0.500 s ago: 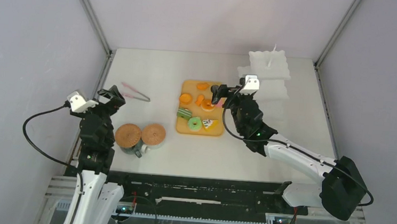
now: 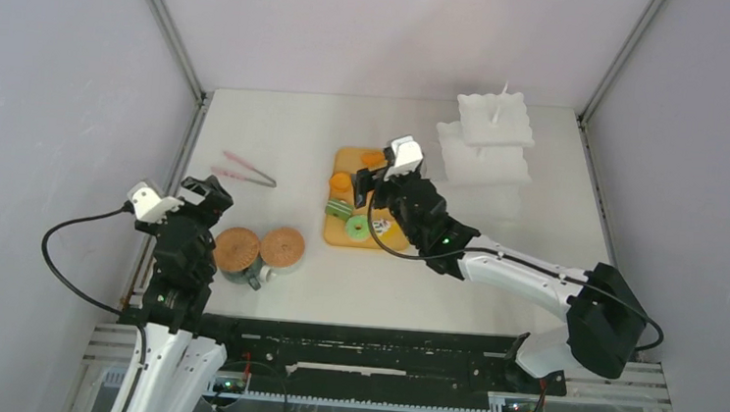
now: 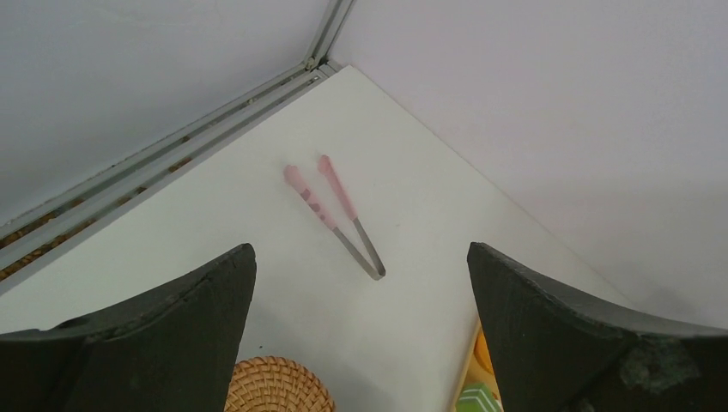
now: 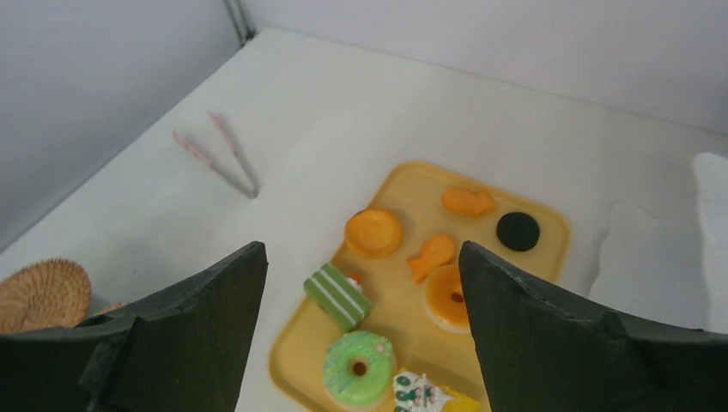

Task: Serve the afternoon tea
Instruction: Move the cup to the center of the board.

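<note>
Toy pastries lie on a yellow-tan board (image 2: pixel 334 233) (image 4: pixel 403 184) in mid-table: an orange tart (image 4: pixel 373 232), two orange fish shapes, a black round (image 4: pixel 518 231), an orange-topped round (image 4: pixel 451 296), a green striped cake (image 4: pixel 337 296), a green donut (image 4: pixel 359 367) (image 2: pixel 357 227) and a yellow wedge (image 4: pixel 433 396). My right gripper (image 2: pixel 365 180) (image 4: pixel 360 251) hangs open and empty above the board's left half. Two cork coasters (image 2: pixel 237 248) (image 2: pixel 282 247) rest on top of two mugs (image 2: pixel 255 276). My left gripper (image 2: pixel 206 194) (image 3: pixel 360 251) is open and empty, just left of the coasters.
Thin pink tongs (image 2: pixel 246 169) (image 3: pixel 335 210) (image 4: pixel 215 154) lie at the far left of the table. A white tiered stand (image 2: pixel 489 137) is at the back right, its edge showing in the right wrist view (image 4: pixel 708 215). Walls enclose three sides.
My right gripper has moved left from the board's right edge to over its left half. My left gripper has drawn back slightly toward the near edge.
</note>
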You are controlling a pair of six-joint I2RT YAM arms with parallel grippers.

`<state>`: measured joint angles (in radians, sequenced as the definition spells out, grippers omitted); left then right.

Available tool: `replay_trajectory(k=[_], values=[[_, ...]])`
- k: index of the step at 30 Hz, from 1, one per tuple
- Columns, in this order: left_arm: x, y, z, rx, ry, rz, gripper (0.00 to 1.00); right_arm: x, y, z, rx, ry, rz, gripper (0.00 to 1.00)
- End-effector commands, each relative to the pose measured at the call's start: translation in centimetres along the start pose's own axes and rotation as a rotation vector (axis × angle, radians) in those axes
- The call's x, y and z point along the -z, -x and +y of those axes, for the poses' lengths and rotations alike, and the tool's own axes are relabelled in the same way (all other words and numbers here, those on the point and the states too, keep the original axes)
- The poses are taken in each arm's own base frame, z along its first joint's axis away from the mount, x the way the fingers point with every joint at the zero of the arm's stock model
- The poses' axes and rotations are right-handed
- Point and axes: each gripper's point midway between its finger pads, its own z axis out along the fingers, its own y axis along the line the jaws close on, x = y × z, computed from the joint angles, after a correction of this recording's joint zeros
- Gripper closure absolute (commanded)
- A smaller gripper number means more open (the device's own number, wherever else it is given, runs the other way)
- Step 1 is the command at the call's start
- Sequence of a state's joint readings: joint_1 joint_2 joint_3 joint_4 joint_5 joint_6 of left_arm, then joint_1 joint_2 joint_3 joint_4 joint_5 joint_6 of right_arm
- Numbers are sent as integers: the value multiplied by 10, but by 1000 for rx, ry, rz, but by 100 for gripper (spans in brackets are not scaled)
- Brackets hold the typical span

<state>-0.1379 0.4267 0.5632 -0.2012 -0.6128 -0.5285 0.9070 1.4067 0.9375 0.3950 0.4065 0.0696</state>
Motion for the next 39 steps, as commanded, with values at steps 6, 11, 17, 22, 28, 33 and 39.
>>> replay_trajectory(k=[6, 11, 17, 22, 28, 33, 39], values=[[13, 13, 4, 41, 17, -11, 5, 2, -39, 26, 26, 51, 191, 27], [11, 6, 5, 40, 26, 7, 6, 8, -64, 33, 27, 79, 280, 37], [11, 5, 6, 41, 34, 5, 6, 13, -101, 41, 20, 96, 380, 38], [11, 7, 7, 37, 41, -1, 6, 15, -125, 47, -4, 112, 403, 39], [13, 8, 10, 40, 48, -7, 6, 15, -142, 55, -27, 150, 411, 40], [14, 8, 12, 52, 51, -12, 6, 14, -152, 62, -37, 182, 424, 42], [15, 9, 13, 53, 55, -14, 6, 22, -160, 87, -32, 240, 432, 46]])
